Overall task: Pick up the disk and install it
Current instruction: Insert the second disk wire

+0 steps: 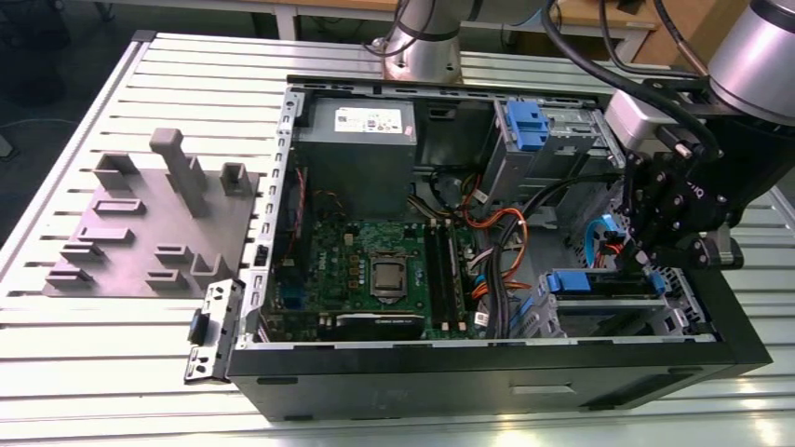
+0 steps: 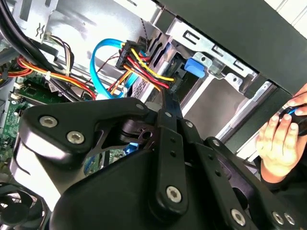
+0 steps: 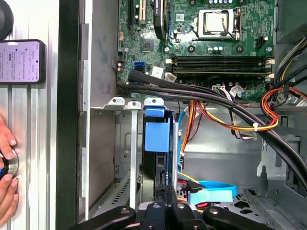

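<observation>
The slotted table (image 1: pixel 100 372) carried the case (image 1: pixel 497 372) on its side with the open face up, likely so that the arm (image 1: pixel 770 56) could reach in from above. The arm leaned over the corner of the case at the exterior view's right, where the drive cage (image 3: pixel 130 158) sat.

The disk (image 3: pixel 156 136) stood on edge inside that cage, its blue carrier facing the motherboard (image 3: pixel 201 43). That is the attitude the narrow slot calls for, and it looked seated or nearly so. In the exterior view the carrier showed as a blue block (image 1: pixel 584 282) just beside the gripper (image 1: pixel 643 265).

The gripper (image 3: pixel 165 190) met the disk's far end in line with the slot, fingers (image 2: pixel 168 108) drawn together into one blade. That suits pushing rather than carrying, though I could not tell whether they pinched anything.

The blue cable (image 2: pixel 98 57) and the power wires (image 2: pixel 144 64) bowed off to one side, leaving the slot free. Outside the case a hand (image 2: pixel 278 143) rested on a small device, probably a control.
</observation>
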Tool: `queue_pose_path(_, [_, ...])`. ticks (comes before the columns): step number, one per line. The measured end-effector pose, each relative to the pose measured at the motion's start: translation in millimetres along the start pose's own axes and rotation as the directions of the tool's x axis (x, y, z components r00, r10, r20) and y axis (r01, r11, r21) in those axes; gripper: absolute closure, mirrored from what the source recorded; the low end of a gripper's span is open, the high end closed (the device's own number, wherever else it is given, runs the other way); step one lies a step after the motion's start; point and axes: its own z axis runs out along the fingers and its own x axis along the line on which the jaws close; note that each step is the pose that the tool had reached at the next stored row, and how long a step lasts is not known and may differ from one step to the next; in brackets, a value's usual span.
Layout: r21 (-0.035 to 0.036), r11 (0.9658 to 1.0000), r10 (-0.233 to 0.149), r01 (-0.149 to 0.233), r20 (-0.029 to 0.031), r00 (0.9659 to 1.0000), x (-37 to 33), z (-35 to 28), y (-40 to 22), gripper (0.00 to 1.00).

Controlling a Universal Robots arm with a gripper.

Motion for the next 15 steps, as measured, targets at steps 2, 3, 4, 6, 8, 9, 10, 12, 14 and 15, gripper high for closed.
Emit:
queue_pose_path(2, [0.0000,1.0000,0.000,0.000,0.0000,1.0000,1.9,0.2,0.0,0.89])
queue_pose_path(3, [0.0000,1.0000,0.000,0.000,0.0001,1.0000,2.8,0.3,0.0,0.89])
queue_pose_path(4, [0.0000,1.0000,0.000,0.000,0.0000,1.0000,4.0,0.4,0.1,0.89])
queue_pose_path(6, [0.0000,1.0000,0.000,0.000,0.0001,1.0000,5.7,0.6,0.5,0.89])
queue_pose_path(8, [0.0000,1.0000,0.000,0.000,0.0004,1.0000,6.4,0.6,2.3,0.89])
queue_pose_path(9, [0.0000,1.0000,0.000,0.000,0.0006,1.0000,6.5,0.4,3.4,0.89])
queue_pose_path(10, [0.0000,1.0000,0.000,0.000,0.0004,1.0000,6.7,-0.5,4.0,0.89])
queue_pose_path(12, [0.0000,1.0000,0.000,0.000,0.0006,1.0000,6.8,-2.9,4.5,0.89])
queue_pose_path(14, [0.0000,1.0000,0.000,0.000,0.0008,1.0000,7.3,-7.3,5.0,0.89])
queue_pose_path(15, [0.0000,1.0000,0.000,0.000,0.0005,1.0000,7.6,-10.0,5.5,0.89])
